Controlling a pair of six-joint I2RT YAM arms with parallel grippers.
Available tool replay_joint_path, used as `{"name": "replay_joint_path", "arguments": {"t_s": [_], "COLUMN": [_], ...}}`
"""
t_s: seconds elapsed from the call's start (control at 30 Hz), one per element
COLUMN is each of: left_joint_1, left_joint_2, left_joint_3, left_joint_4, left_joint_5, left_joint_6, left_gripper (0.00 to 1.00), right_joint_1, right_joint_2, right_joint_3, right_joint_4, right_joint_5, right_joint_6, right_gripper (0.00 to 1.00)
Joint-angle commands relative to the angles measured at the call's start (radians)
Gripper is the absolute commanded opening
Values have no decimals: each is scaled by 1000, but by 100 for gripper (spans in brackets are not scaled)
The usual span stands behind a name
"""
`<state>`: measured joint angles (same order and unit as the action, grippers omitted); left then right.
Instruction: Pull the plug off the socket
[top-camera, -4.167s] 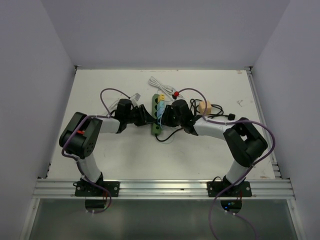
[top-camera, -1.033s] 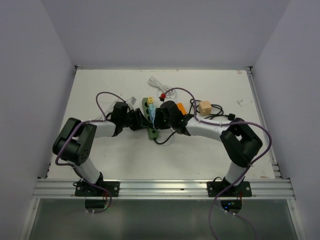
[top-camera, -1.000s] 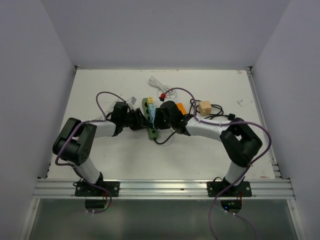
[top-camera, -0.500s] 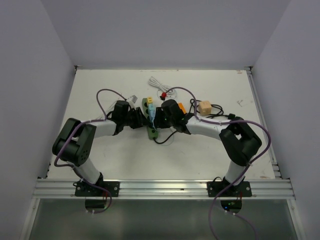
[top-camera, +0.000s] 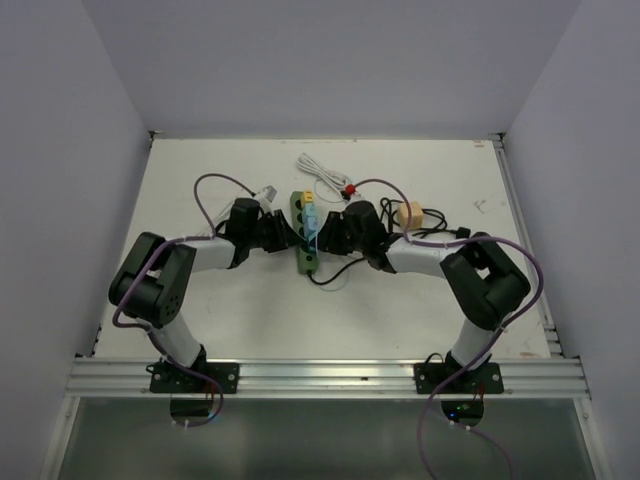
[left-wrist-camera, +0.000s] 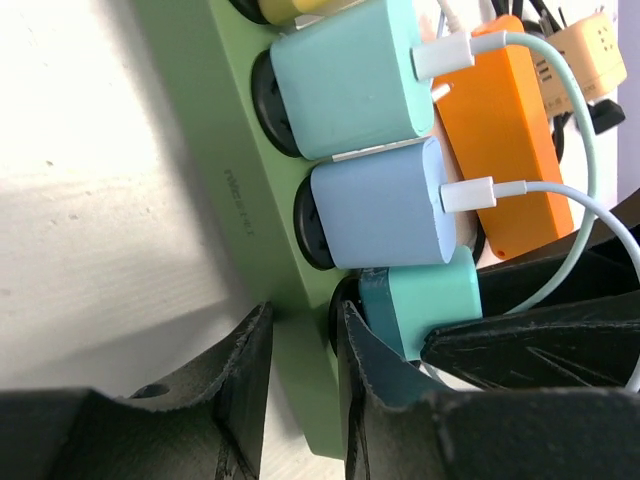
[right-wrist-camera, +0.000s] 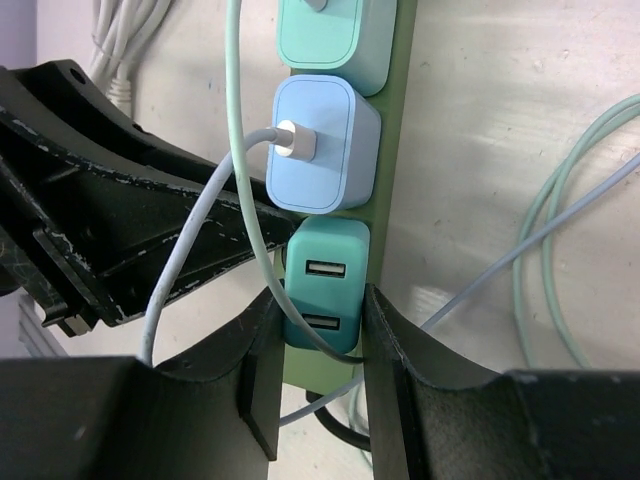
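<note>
Teal plug (right-wrist-camera: 325, 285) seated in outlet of green socket (left-wrist-camera: 210, 170); socket lies mid table (top-camera: 300, 310), between arms. Right claw (right-wrist-camera: 320, 305) clamped on plug sides. Left claw (left-wrist-camera: 300, 318) straddles socket's long edge, gap narrow; firm grip or not, cannot tell.

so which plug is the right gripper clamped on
The darker teal plug with two empty USB ports; the light-blue plug and mint plug have cables.

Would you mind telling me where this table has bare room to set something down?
Free: the wide band between the power strip and the near rail; the far-left corner left of the white cable. Crowded: mid-table around the strip, by the beige cube and black cords.
</note>
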<state>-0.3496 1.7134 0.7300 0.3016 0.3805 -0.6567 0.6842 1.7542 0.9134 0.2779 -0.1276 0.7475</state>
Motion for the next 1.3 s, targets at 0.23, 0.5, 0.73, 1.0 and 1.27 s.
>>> {"name": "replay_joint_path", "arguments": {"t_s": [0.23,0.5,0.73,1.0,1.27], "left_joint_1": [15,3,-8,-11,-11], "left_joint_2": [126,175,218,235,244], "left_joint_3": [-14,-14,6,13,22], "left_joint_4": [-137,-136,-136,-136,-144], "left_joint_5": [-249,-265,-282,-282,-276], "left_joint_6": [124,131,131,137,147], "left_gripper": [0,0,0,0,0], "right_joint_1": [97,173,228,239,99], "right_joint_2": [5,42,79,128,8], "right_joint_3": [185,343,450,496,221], "right_joint_4": [-274,-482,-597,-652,-320], "right_joint_5": [37,223,327,342,22], "right_joint_6": [-126,-214,-253,-260,-84], "right_gripper": [15,18,20,23,24]}}
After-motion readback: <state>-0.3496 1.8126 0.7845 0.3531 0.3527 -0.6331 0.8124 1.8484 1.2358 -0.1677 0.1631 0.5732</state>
